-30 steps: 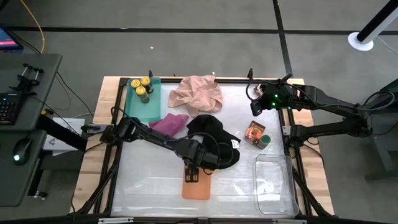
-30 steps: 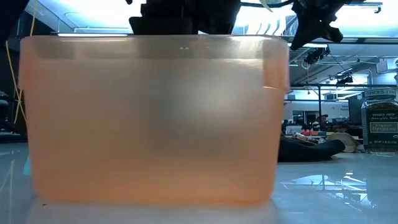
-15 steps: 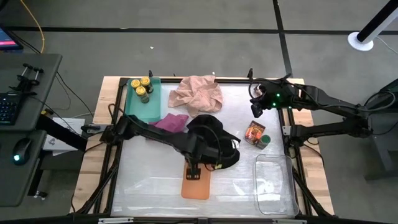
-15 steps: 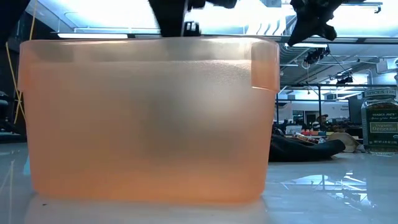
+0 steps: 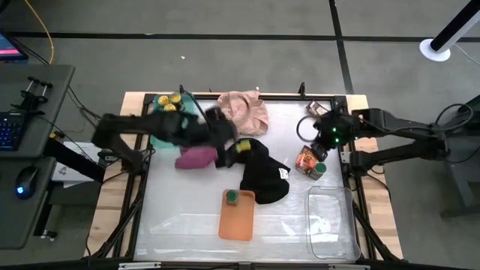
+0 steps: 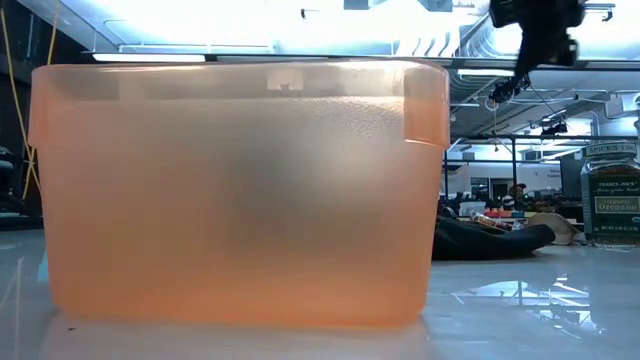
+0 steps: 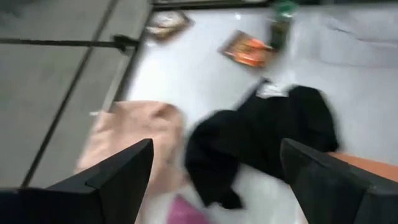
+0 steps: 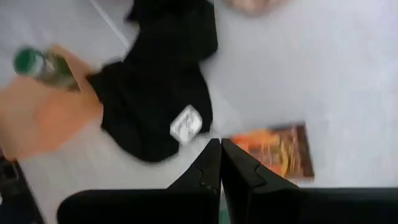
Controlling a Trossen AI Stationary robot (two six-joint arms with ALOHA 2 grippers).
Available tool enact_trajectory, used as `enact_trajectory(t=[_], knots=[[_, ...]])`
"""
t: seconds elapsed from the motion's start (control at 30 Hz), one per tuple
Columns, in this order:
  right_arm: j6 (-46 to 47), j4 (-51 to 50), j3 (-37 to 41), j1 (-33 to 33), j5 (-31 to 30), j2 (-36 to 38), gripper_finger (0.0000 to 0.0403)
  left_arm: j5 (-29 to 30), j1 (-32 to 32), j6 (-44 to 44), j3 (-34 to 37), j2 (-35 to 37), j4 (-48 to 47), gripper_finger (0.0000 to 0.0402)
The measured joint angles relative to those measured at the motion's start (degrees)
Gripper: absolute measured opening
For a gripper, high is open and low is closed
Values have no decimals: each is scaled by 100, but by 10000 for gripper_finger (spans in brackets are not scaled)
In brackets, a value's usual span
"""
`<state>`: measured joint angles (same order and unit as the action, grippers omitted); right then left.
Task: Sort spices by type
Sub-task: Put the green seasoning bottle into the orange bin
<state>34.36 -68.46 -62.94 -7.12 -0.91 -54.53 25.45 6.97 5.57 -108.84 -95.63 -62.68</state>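
Note:
A green-lid jar stands upright on its base in the far end of the orange tray; it also shows in the right wrist view. My left gripper hangs open and empty between the magenta cloth and the black cloth, its fingers wide apart. My right gripper is shut and hovers high above an orange-brown packet. A second green-lid jar stands beside that packet. Yellow-lid jars stand in the green tray.
A pink cloth lies bunched at the far edge. Another packet lies near the far right corner. A clear tray sits at the near right. In the low view the orange tray fills the front and an oregano jar stands at right.
My left gripper has let go of the green-lid jar, which stays standing in the orange tray, and has swung up and fast toward the table's far side, over the cloths. My right gripper has moved toward the near edge, from the far right corner to above the packet.

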Motion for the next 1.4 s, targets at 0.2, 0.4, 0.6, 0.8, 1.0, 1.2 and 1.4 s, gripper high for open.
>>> enact_trajectory(t=[0.2,0.4,0.6,0.8,1.0,1.2,1.4], knots=[[1456,-140,0,688,-11,-41,0,-1526,-1112,-76,2807,1627,2230,335],[3163,-339,0,1360,-250,-374,0,-2764,-1610,829,5189,2709,4814,335],[3518,-547,0,1760,-46,-1126,0,-2930,-1544,1526,6052,3013,5891,335],[2885,-742,0,1605,11,-1618,17,-2944,-1520,1384,6070,2991,5986,335],[2866,-1451,2,1416,199,-1715,128,-3114,-1614,1564,6070,2989,5958,335],[2828,-1812,2,1278,-44,-1711,267,-3082,-1612,1827,6070,2989,5984,335],[1201,-1452,2,1317,-394,-1711,315,-3024,-1612,2052,6071,2989,6005,335]])
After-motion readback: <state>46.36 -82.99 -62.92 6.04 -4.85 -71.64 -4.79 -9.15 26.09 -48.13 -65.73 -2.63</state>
